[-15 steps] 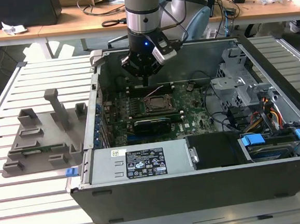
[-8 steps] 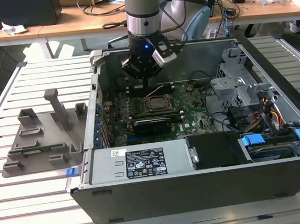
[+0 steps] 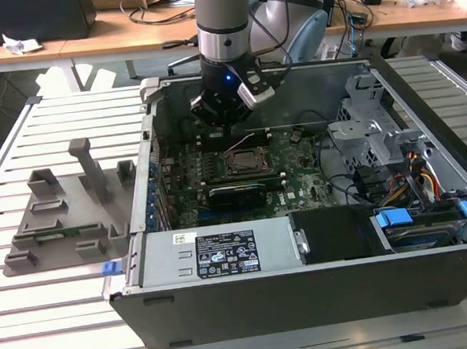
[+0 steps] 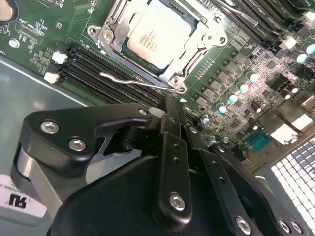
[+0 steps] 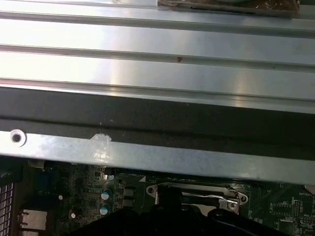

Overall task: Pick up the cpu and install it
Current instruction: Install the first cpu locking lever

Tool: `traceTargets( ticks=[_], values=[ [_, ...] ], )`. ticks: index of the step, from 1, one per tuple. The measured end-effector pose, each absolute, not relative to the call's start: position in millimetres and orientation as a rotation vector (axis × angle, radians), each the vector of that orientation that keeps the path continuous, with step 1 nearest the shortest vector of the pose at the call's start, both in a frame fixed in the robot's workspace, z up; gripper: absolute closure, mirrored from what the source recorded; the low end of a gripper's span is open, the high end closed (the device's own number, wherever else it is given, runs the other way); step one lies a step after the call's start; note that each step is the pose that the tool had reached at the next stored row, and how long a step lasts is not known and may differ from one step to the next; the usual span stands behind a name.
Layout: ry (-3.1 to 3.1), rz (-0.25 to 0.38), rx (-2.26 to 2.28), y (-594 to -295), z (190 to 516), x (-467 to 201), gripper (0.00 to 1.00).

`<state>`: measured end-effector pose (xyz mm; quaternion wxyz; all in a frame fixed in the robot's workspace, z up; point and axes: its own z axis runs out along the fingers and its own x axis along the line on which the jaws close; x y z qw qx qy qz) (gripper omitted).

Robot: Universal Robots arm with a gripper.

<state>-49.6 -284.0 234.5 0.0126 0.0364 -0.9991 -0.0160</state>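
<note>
— Where is the cpu (image 4: 158,30) found?

— It is seen lying flat in the socket (image 4: 110,37) on the motherboard (image 4: 39,29), its silver-grey top plate framed by the metal bracket in the second wrist view. A thin wire lever (image 4: 133,81) is raised from one corner of the frame, next to the dark memory slots (image 4: 88,66). In the exterior view the socket (image 3: 242,162) is placed near the middle of the open computer case (image 3: 308,298).

— And the gripper (image 4: 172,115)?

— It is held above the board, apart from the chip, and nothing is seen between its fingers. The fingers are closed. In the exterior view the gripper (image 3: 222,111) is hung over the far part of the case, just behind the socket.

— What is set around the case?

— A grey plastic holder tray (image 3: 62,212) is laid on the slatted table (image 3: 67,115) at the exterior view's left. A power supply (image 3: 216,257) is mounted along the near wall, and a drive cage (image 3: 366,115) with cables is fitted at the exterior view's right. The case's metal rim (image 5: 147,152) is shown in the first wrist view.
</note>
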Motion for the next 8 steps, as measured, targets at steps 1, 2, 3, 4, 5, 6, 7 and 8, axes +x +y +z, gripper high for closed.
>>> traceTargets(
  ticks=[1, 2, 3, 4, 5, 6, 7, 8],
  values=[
    [-3.114, -0.05, 0.113, -284, 233, -49, 0.89],
    [-3.114, -0.05, 0.113, -284, 230, -49, 0.89],
    [-3.114, -0.05, 0.113, -284, 228, -49, 0.89],
    [-3.114, -0.05, 0.113, -284, 226, -49, 0.89],
    [-3.114, -0.05, 0.113, -284, 224, -48, 0.89],
    [-3.114, -0.05, 0.113, -284, 222, -48, 0.89],
    [-3.114, -0.05, 0.113, -283, 221, -48, 0.89],
    [-3.114, -0.05, 0.114, -278, 215, -47, 0.89]
  ],
)
